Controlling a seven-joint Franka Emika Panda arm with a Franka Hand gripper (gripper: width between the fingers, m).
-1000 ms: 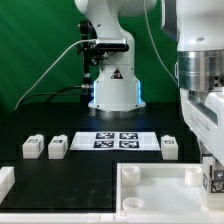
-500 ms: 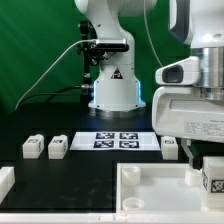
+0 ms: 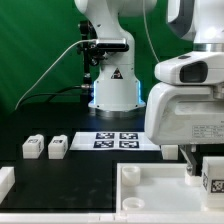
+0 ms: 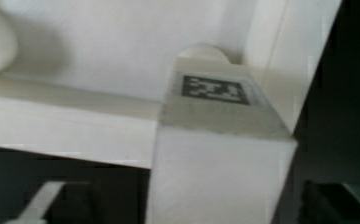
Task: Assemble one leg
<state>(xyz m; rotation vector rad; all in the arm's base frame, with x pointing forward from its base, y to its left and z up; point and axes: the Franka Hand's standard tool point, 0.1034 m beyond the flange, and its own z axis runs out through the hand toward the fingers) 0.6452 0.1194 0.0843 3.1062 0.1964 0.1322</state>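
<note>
My gripper [image 3: 206,172] is at the exterior view's right, open around a small white leg [image 3: 212,181] with a black-and-white tag. The leg stands at the right near corner of the large white panel [image 3: 150,186]. In the wrist view the leg [image 4: 221,140] fills the middle, running down between my dark fingers [image 4: 337,205], with the panel [image 4: 88,95] and a rounded corner recess behind it. Two more legs [image 3: 33,147] [image 3: 57,146] stand at the left, and another leg [image 3: 170,150] is partly hidden behind my hand.
The marker board [image 3: 118,139] lies in the middle in front of the robot base [image 3: 113,90]. A white part [image 3: 5,181] shows at the lower left edge. My bulky hand [image 3: 190,110] hides the right of the scene.
My hand has opened and moved slightly up and toward the exterior view's right, leaving the leg at the panel's right corner. The other legs have not moved.
</note>
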